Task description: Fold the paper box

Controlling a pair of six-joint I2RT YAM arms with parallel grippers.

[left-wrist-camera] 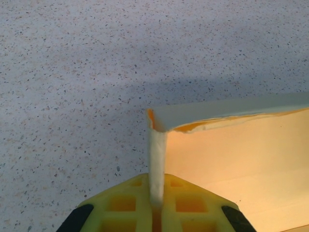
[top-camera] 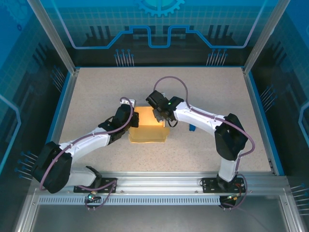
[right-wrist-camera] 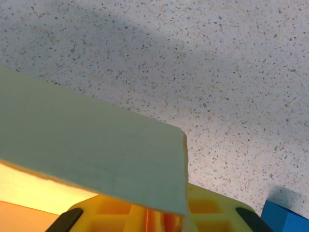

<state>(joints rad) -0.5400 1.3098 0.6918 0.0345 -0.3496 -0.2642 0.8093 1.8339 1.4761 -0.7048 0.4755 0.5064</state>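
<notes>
paper box (top-camera: 147,129) runs left-right, one wall pinched by left hand (left-wrist-camera: 156,205), another between the open fingers of right hand (right-wrist-camera: 157,217).

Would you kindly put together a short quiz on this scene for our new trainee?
1. True or false: the right gripper hovers far from the paper box.
2. In the top view, on which side of the box does the small blue object sit? A left; B right; C on top.
3. What runs between the fingers of the left gripper?
Key: 1 false; 2 B; 3 a thin wall of the box.
</notes>
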